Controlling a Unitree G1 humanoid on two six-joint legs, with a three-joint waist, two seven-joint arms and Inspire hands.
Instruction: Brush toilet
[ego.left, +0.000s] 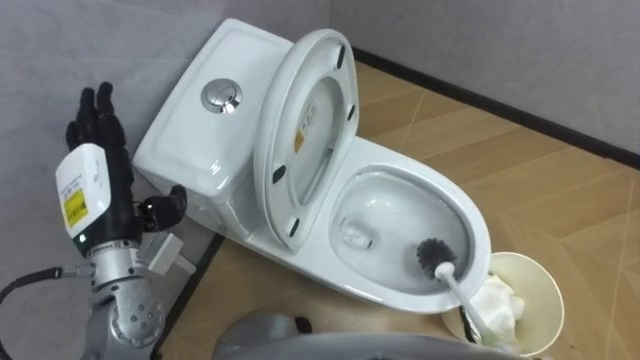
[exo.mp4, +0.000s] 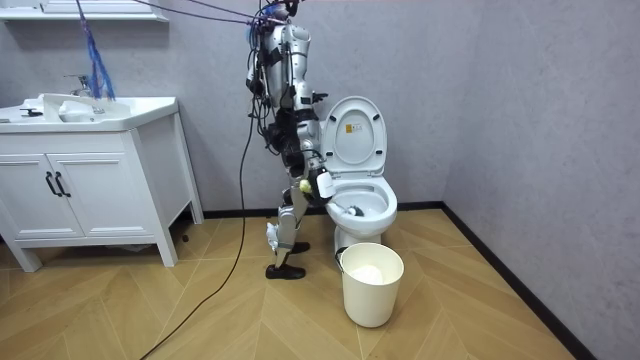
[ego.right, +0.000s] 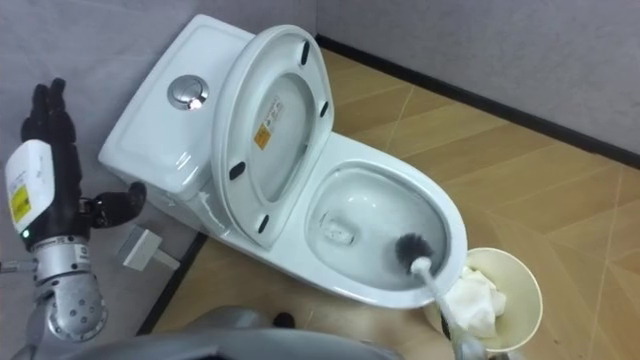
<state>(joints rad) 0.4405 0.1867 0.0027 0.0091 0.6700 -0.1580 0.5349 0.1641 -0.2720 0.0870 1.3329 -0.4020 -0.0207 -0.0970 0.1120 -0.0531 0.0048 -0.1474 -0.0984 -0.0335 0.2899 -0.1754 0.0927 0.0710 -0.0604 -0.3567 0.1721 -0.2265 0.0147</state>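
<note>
The vanity cabinet (exo.mp4: 90, 190) stands at the far left of the room view, well apart from the work, with bare wood floor between. The robot stands at the side of the toilet (ego.left: 390, 296), which runs from upper left to lower centre of the eye views. Its tank (ego.left: 190, 140) is against the wall and its seat and lid (ego.left: 310, 130) are tipped up over the tank. That raised seat borders the bowl on the left and the rim rings the rest, so I judge the room for sweeping lies inside the bowl and toward lower right.

A pale bin (ego.left: 535, 280) sits just beside the bowl's front at lower right, with crumpled white paper (ego.left: 500, 300) in it. It looks light, and a wide stroke could knock it.

The left hand (ego.left: 112, 160) is held up at the left edge near the tank. Its fingers are straight and together, thumb out, holding nothing. In the room view the right hand (exo.mp4: 321, 186) is low by the bowl's edge, and its grasp cannot be told.

The toilet brush (ego.left: 452, 282) leans in the bowl. Its dark bristle head (ego.left: 435, 255) lies on the inner wall at the right, and its white handle runs over the rim toward lower right. It is probably light and stiff, with springy bristles and a smooth handle that may be slippery when wet. It is best held well up the handle, away from the head.
</note>
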